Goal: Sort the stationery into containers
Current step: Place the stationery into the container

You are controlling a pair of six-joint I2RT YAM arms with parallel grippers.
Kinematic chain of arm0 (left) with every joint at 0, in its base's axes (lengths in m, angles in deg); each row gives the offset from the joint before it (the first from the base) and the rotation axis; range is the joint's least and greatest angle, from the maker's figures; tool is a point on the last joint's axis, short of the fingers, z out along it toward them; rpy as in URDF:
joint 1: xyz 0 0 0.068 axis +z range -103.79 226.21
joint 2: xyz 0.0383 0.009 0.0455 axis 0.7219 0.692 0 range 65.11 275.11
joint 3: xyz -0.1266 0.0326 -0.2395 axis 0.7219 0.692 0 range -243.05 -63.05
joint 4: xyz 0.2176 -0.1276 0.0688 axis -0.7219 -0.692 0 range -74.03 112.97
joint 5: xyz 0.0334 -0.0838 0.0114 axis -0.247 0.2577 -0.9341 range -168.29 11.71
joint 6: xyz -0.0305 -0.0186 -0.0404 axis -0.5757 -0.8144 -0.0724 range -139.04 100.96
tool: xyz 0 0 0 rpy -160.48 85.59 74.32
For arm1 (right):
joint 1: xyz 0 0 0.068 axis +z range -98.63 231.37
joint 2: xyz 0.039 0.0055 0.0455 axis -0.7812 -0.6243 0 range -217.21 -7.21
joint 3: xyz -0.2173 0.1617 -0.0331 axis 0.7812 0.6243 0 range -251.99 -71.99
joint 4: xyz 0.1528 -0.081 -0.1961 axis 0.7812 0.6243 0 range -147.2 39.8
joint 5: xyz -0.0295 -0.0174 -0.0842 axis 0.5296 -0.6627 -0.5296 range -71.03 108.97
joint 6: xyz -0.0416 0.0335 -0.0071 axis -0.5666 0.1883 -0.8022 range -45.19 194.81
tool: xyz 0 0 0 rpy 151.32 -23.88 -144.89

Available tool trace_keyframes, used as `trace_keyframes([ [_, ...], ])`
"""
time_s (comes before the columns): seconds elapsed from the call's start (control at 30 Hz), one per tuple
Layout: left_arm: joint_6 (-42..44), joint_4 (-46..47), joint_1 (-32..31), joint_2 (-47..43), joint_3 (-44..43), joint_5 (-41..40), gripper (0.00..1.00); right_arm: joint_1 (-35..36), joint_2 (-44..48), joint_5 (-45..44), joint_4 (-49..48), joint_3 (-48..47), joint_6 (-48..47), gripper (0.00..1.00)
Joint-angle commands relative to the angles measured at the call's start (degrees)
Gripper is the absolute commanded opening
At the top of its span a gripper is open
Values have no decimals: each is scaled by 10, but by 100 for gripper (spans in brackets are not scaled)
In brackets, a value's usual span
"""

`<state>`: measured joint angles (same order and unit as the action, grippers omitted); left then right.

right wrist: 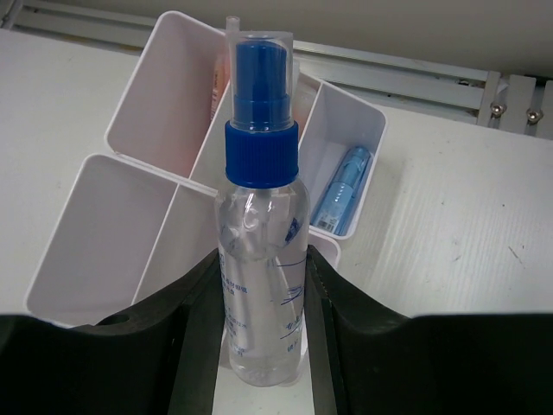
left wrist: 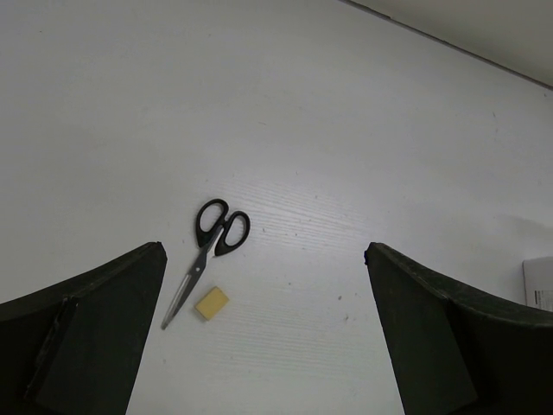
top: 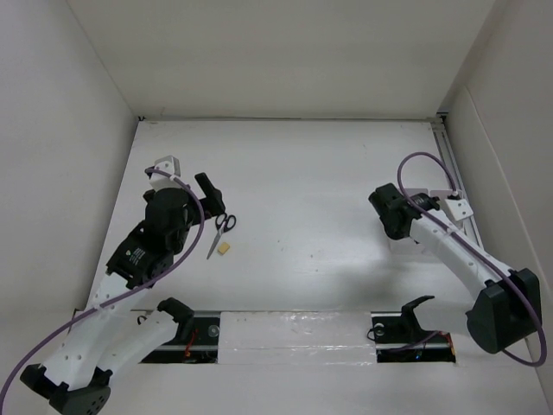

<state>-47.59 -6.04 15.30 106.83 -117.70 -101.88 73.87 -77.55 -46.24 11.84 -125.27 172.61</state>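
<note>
White walls (top: 285, 52) close in three sides, and the desk (top: 328, 190) below is plain white, matte and mostly bare, with a faint grain that should let small things slide if I nudge them. At my right sits the divided organiser (right wrist: 138, 104), translucent white and open-topped, with a blue marker (right wrist: 341, 190) lying in its right-hand compartment and something pale orange against a far wall, too faint to name. My right claw (right wrist: 263, 285) is clamped on the lower body of the spray bottle (right wrist: 259, 216), which stands upright with its blue cap on top, in front of the dividers; which compartment it hangs over I cannot tell. To do this well I judge I should centre it over one empty cell, clear of the thin walls, lower it until the base rests, and only then let go, so it does not topple. My left claw (left wrist: 263, 251) gapes wide and empty over the desk, with the scissors (left wrist: 207, 251) lying flat near its left finger and the tiny yellow eraser (left wrist: 212, 303) just beside their blades.
</note>
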Motion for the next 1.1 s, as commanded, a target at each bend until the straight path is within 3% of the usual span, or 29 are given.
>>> trace_keyframes([
  [0.0, 2, 14, -3, -8, 2, 6, 100, -3, 9, -38, 8, -33, 8, 0],
  [0.13, 2, 14, -3, -8, 2, 7, 100, -3, 30, -44, -59, -53, -82, 0],
  [0.2, 2, 14, -3, -8, 2, 7, 100, -3, 30, -52, -109, -60, -171, 0],
  [0.43, 7, 19, -3, -8, 7, 17, 100, -26, -52, -63, -203, -119, -297, 0],
  [0.63, 7, 19, -3, -8, 7, 17, 100, -33, -156, -125, -83, -219, -231, 0],
  [0.8, 12, 19, -3, -8, 7, 17, 100, -33, -253, -166, 81, -274, -47, 0],
  [0.83, 12, 19, -3, -8, 7, 22, 100, -33, -262, -166, 101, -279, -53, 0],
  [1.07, 12, 19, -3, -3, 7, 22, 100, -22, -267, -161, 68, -268, -54, 0],
])
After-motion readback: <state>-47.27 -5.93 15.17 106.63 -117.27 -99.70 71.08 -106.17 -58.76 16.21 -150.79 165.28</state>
